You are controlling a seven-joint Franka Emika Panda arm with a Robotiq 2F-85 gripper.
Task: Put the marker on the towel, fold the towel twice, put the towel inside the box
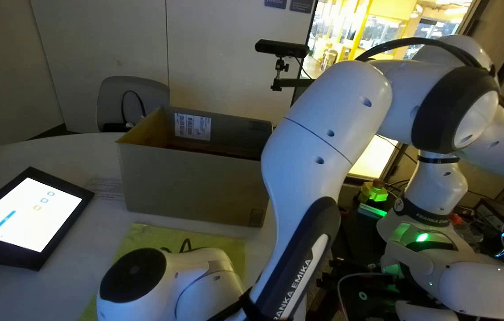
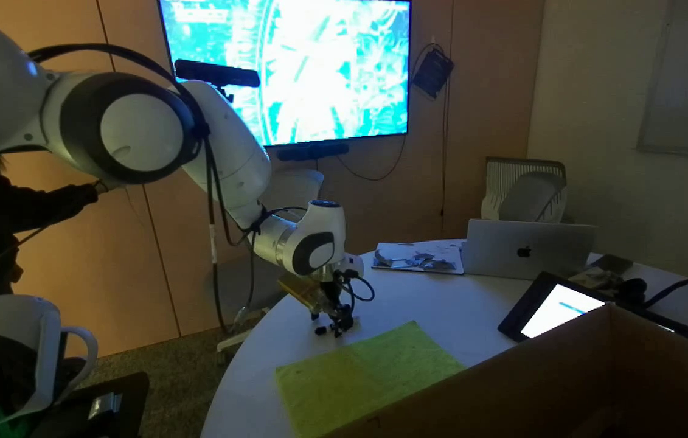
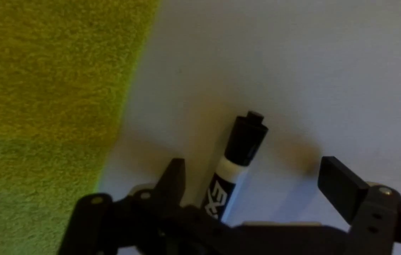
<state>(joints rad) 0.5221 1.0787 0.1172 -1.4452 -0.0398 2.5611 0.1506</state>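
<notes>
On the white table lies the marker (image 3: pixel 246 141), with a black cap, a white band and a dark label. It slants between the two fingers of my gripper (image 3: pixel 252 161), nearer the left one, and neither finger touches it. Its lower end is hidden behind the gripper. The yellow-green towel (image 3: pixel 51 88) lies flat to the left in the wrist view. In an exterior view my gripper (image 2: pixel 334 330) points down just beyond the edge of the towel (image 2: pixel 374 371). The arm covers part of the towel (image 1: pixel 227 249). The brown cardboard box (image 1: pixel 194 187) stands open-topped behind it.
Beside the box is a black-framed tablet (image 1: pixel 24 214) with a bright screen. A silver laptop (image 2: pixel 526 249) and a flat printed sheet or book (image 2: pixel 420 258) lie toward the far edge. The rounded table edge (image 2: pixel 246 347) passes near the gripper.
</notes>
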